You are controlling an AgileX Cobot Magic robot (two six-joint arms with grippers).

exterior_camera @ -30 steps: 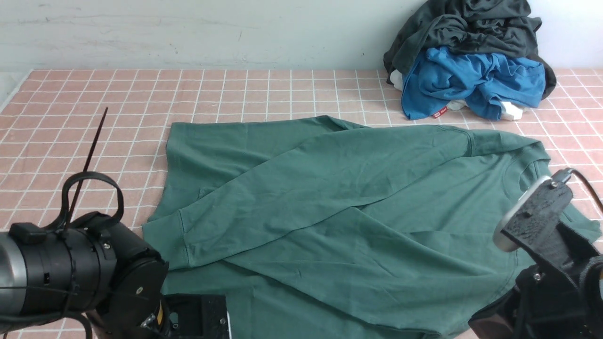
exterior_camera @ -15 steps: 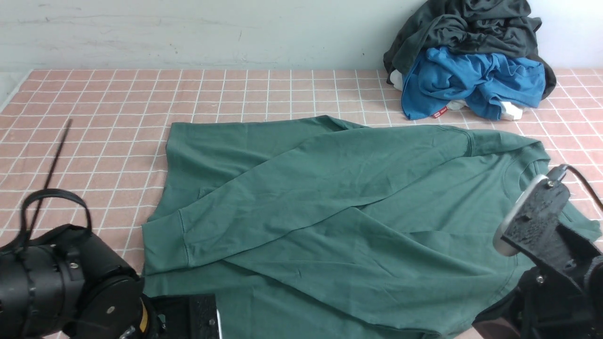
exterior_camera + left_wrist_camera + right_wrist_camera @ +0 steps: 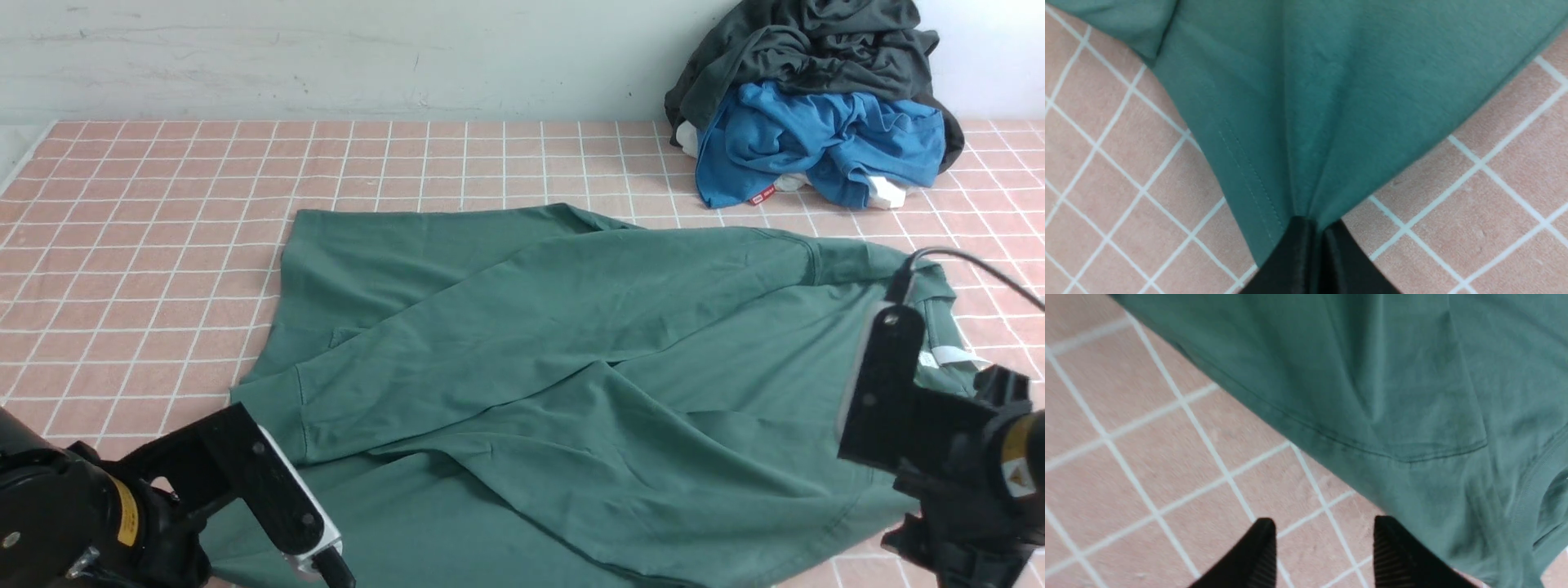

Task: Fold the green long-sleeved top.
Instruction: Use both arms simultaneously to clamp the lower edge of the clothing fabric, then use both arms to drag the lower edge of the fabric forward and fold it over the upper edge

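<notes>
The left arm (image 3: 122,506) is reaching in low at the near-left corner of the table (image 3: 163,204), wrist angled toward the cloth. The left gripper (image 3: 1314,222) is pressing its fingers together on an edge of the top (image 3: 571,367). The fabric is gathering into creases that are fanning out from the pinch.

The right arm (image 3: 939,441) is sitting at the near-right edge of the front view, wrist pointing down. The right gripper (image 3: 1325,526) is holding its jaws spread, with bare tiles showing between them and nothing gripped. One finger (image 3: 1396,555) is lying at the top's edge by the ribbed neck; contact cannot be told.

The top is lying across the middle of the table, neck and white label (image 3: 947,355) toward the right arm, one sleeve crossing the body diagonally. A blue garment (image 3: 816,139) and a dark grey garment (image 3: 816,49) are lying heaped at the far right, well apart from both grippers.
</notes>
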